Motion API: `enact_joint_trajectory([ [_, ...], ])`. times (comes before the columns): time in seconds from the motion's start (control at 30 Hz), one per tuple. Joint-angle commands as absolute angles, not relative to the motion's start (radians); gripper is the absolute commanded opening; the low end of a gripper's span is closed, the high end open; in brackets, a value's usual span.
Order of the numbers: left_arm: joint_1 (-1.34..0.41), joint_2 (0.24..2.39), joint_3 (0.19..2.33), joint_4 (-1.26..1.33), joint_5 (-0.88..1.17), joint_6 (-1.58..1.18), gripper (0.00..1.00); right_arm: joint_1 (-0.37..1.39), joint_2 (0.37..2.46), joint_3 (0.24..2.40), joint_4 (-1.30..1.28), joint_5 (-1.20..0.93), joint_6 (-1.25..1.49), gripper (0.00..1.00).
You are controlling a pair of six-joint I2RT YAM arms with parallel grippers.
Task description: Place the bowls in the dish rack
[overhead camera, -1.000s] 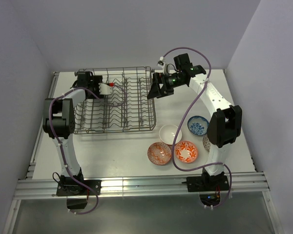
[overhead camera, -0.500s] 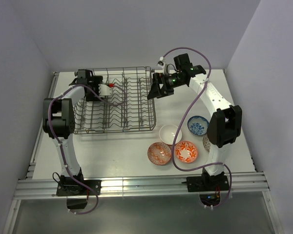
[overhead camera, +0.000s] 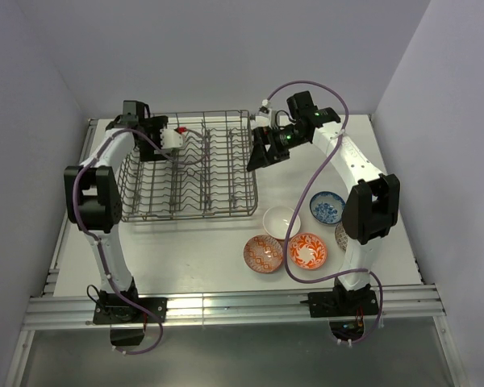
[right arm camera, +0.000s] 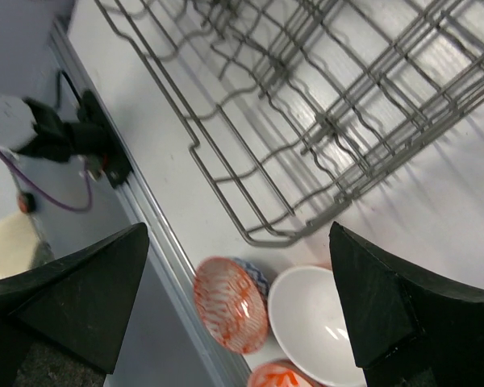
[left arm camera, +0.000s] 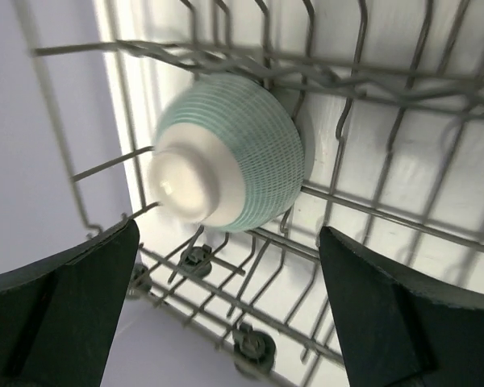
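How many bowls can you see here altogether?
6. One pale green bowl sits in the dish rack; on the table are a white bowl, a blue-patterned bowl, two red-orange bowls, and a grey bowl half hidden behind the right arm.

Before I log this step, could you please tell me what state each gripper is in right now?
Left gripper: open, holding nothing; the pale green bowl sits free.
Right gripper: open, empty.

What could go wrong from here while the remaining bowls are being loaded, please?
The pale green bowl lies on its side between the dish rack tines, with the open left gripper close by; pulling away could clip it. The white bowl sits crowded among patterned bowls, so the open right gripper might shove neighbours.
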State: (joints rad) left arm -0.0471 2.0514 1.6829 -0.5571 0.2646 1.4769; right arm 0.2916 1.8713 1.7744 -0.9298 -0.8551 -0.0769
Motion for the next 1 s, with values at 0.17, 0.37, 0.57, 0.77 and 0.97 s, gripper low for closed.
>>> enact_joint_trajectory([
  [0.17,-0.008,1.78,1.891,-0.911,0.674,1.128,0.99,0.301,1.787,1.83,-1.284,-0.763,-0.504,0.98],
  [0.37,-0.003,1.585,1.726,-0.971,0.853,0.99,0.99,0.408,1.809,1.865,-1.419,-0.597,-0.682,0.94],
  [0.57,0.021,1.388,1.473,-0.844,0.953,0.761,1.0,0.547,1.796,1.764,-1.379,-0.477,-0.713,0.88],
  [0.77,0.023,1.249,1.355,-0.776,1.046,0.572,0.99,0.704,1.753,1.62,-1.254,-0.336,-0.75,0.83],
  [0.97,0.023,1.158,1.231,-0.746,1.146,0.48,0.99,0.79,1.813,1.621,-1.256,-0.313,-0.853,0.8],
])
